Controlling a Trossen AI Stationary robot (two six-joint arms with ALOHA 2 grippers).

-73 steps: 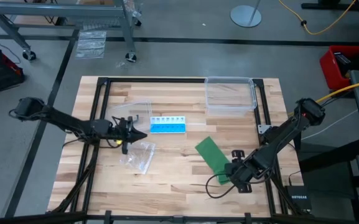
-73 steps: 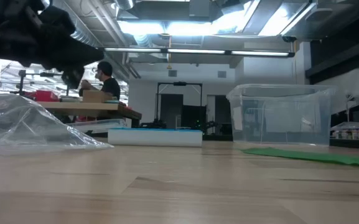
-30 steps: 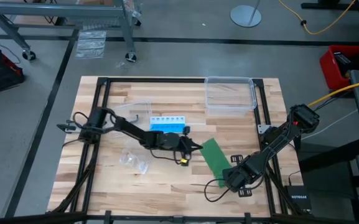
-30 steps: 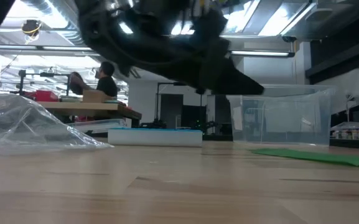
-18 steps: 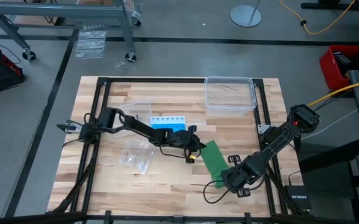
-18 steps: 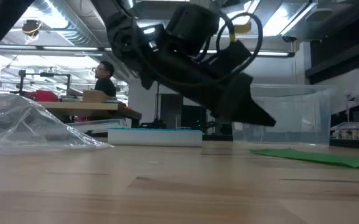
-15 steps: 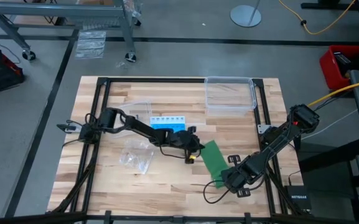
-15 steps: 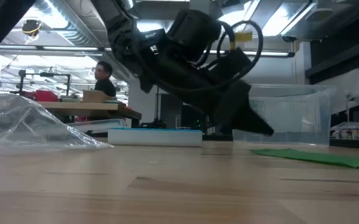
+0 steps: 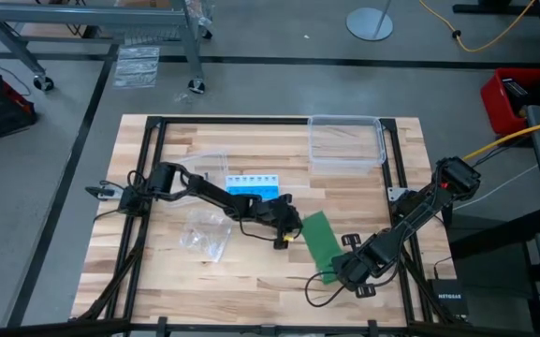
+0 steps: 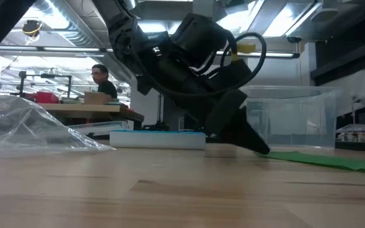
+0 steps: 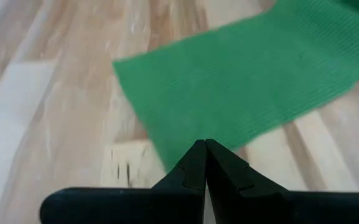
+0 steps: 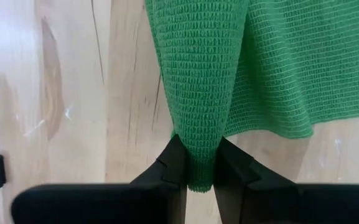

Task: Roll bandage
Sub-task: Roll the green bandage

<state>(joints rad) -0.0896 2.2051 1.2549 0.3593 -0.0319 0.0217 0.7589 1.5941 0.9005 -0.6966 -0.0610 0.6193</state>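
Now, from above your bandage [image 9: 319,240] lies flat on the wooden table [image 9: 251,290] between both arms, soft and light so take its ends; low, a person sits beyond; left gripper [image 11: 205,147] pinched empty at one edge, right gripper [image 12: 199,163] clamping a bunched fold.

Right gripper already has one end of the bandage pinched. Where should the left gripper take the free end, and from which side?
Take the bandage at its far short edge, nearest the left gripper. That end lies flat on the table, so come down from above at the corner, jaws opened across the edge. They are shut now. The right gripper holds the near end, folded.
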